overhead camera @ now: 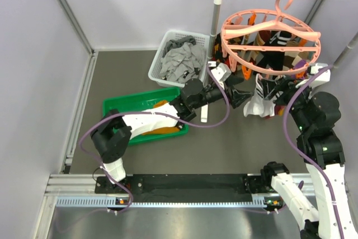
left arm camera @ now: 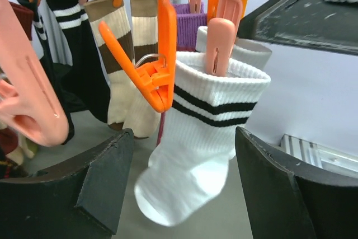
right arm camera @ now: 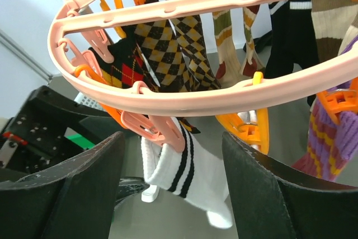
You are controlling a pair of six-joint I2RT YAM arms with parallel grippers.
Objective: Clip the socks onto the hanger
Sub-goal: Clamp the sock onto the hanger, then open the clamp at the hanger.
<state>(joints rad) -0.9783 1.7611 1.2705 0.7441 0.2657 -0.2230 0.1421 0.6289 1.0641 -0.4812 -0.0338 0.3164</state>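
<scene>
The salmon-pink ring hanger (overhead camera: pixel 226 37) hangs by its hook from the rail. A white sock with two black stripes (left arm camera: pixel 207 132) hangs from a pink clip (left arm camera: pixel 220 43) on its rim, next to an orange clip (left arm camera: pixel 156 71). My left gripper (left arm camera: pixel 182 177) is open just in front of this sock, touching nothing. My right gripper (right arm camera: pixel 173 177) is open below the rim (right arm camera: pixel 224 99), and the same sock (right arm camera: pixel 184 166) dangles beyond it from its clip (right arm camera: pixel 159 130). From above, both grippers (overhead camera: pixel 240 96) (overhead camera: pixel 282 85) flank the sock (overhead camera: pixel 260 104). A mustard-orange sock (overhead camera: pixel 170 131) lies in the green tray.
Argyle socks (right arm camera: pixel 168 48), striped ones and a purple one (right arm camera: pixel 330 132) fill other clips. A white basket (overhead camera: pixel 162 46) of grey garments stands by the white rail post (overhead camera: pixel 215 9). The green tray (overhead camera: pixel 114 107) lies under the left arm. Grey walls close in the left and back.
</scene>
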